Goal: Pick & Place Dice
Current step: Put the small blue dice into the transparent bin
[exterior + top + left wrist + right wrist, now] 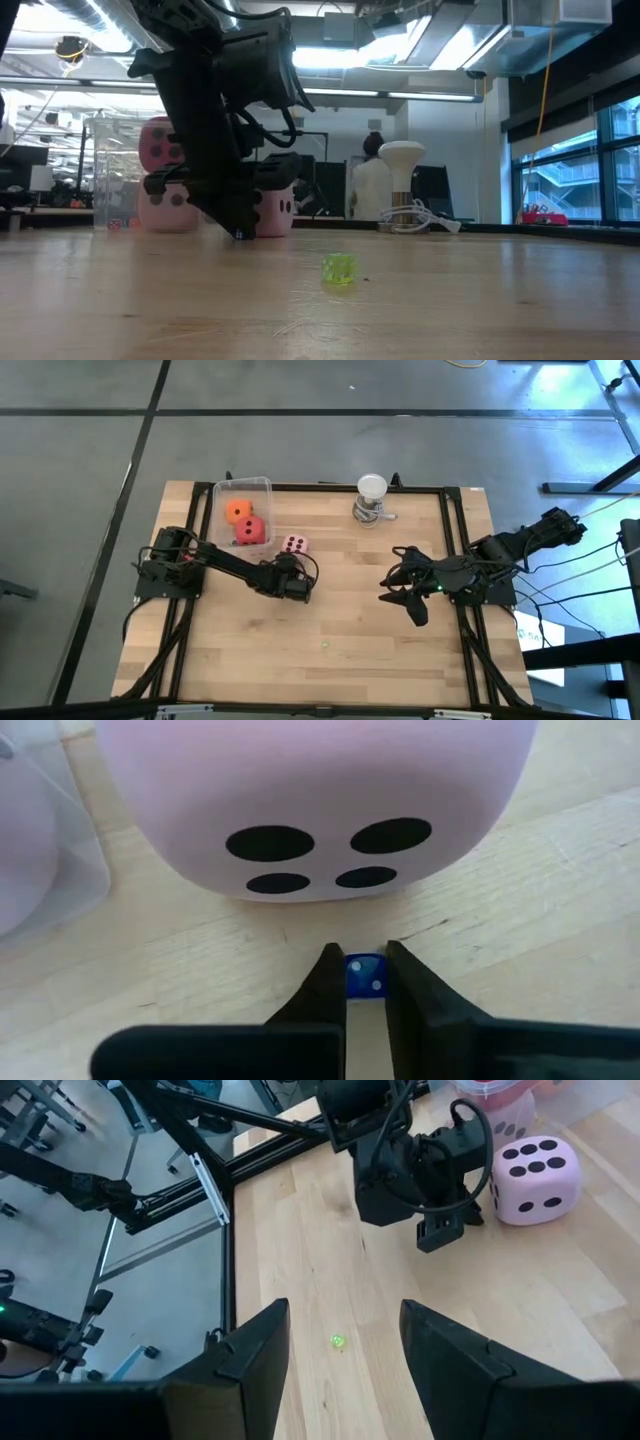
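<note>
Tiny blue die is clenched on the table by the left claw, beside a pale pink soft die. Orange and red dice are seen binned; the right claw is held released.

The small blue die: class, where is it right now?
In the left wrist view, the small blue die sits pinched in the left gripper, on the table beside the pink die.

Grey floor around the table; windows and ceiling lights beyond
</note>
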